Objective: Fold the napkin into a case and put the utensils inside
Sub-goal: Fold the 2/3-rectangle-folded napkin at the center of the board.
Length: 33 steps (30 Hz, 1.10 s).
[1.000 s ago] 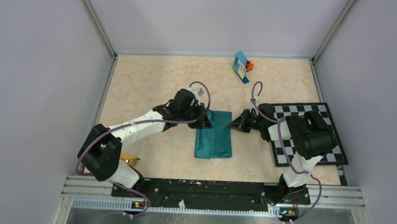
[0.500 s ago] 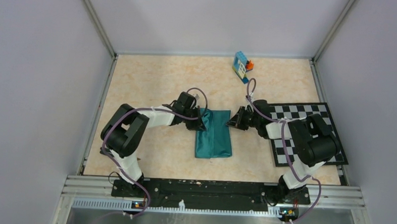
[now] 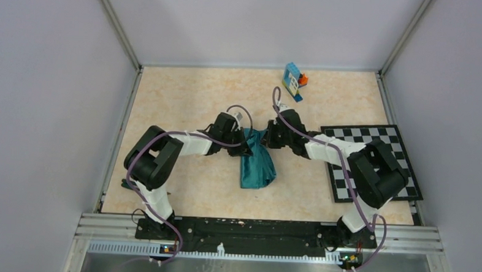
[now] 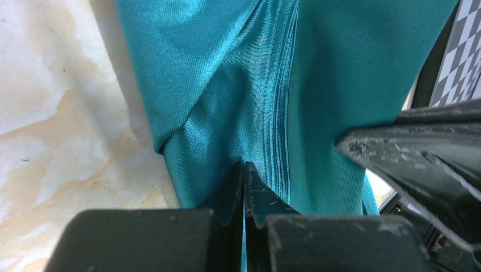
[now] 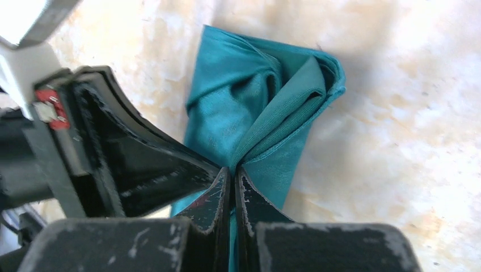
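The teal-green napkin [image 3: 257, 163] lies folded and bunched in the middle of the table. It also shows in the left wrist view [image 4: 249, 90] and the right wrist view [image 5: 255, 119]. My left gripper [image 3: 248, 147] is shut and pressing on top of the napkin near its far left corner, with no cloth pinched between its jaws [image 4: 244, 170]. My right gripper [image 3: 269, 139] is shut on the far right corner [image 5: 233, 173], brought over close to the left gripper. The far end of the cloth is lifted and gathered between them. The utensils are out of view.
A black-and-white checkerboard mat [image 3: 372, 160] lies at the right. Blue-orange toy blocks [image 3: 294, 81] stand at the back of the table. Grey walls enclose the table on three sides.
My right gripper has shut on the napkin's far right corner and moved left toward the left gripper. The flat folded cloth is now bunched and narrower at its far end.
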{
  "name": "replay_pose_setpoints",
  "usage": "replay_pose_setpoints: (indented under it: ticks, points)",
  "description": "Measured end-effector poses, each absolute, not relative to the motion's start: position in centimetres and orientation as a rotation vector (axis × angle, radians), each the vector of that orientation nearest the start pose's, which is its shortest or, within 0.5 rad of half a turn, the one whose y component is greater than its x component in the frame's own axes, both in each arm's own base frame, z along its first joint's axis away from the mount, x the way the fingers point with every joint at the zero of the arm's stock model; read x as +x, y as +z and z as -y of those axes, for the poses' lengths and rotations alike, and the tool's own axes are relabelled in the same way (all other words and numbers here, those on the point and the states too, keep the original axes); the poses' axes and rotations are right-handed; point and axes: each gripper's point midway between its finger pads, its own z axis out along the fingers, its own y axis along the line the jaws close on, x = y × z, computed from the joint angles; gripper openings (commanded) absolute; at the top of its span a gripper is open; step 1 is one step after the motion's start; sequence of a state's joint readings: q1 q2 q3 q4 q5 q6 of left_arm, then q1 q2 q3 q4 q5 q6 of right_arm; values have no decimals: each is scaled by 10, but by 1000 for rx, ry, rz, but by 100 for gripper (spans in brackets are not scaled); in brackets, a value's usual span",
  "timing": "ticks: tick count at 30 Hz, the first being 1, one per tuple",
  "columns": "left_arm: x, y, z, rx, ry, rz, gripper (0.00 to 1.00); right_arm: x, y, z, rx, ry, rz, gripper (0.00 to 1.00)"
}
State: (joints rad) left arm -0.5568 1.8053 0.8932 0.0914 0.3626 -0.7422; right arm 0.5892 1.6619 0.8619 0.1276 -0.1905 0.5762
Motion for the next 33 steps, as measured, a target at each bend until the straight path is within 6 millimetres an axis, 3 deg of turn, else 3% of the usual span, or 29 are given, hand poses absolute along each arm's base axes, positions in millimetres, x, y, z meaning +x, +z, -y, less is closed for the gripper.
replay_pose_setpoints:
  ticks: [4, 8, 12, 16, 22, 25, 27, 33]
  points:
    - [302, 25, 294, -52, -1012, -2566, 0, 326, 74, -308, -163, 695, -2366, 0]
    - [302, 26, 294, -46, -1023, -2552, 1, 326, 68, -325, -186, 592, -2390, 0]
    - [296, 28, 289, -38, -1016, -2553, 11, 320, 52, -321, -196, 526, -2435, 0]
    - [285, 32, 276, -35, -1004, -2574, 13, 319, 43, -316, -228, 488, -2451, 0]
    - [276, 46, 255, -59, -999, -2539, 25, 319, 45, -320, -297, 505, -2432, 0]
    - [276, 43, 247, -81, -987, -2542, 30, 318, 45, -322, -326, 519, -2428, 0]
    - [276, 38, 246, -90, -988, -2555, 30, 316, 46, -324, -347, 529, -2426, 0]
    - [277, 26, 253, -114, -1051, -2564, 14, 311, 45, -331, -396, 553, -2429, 0]
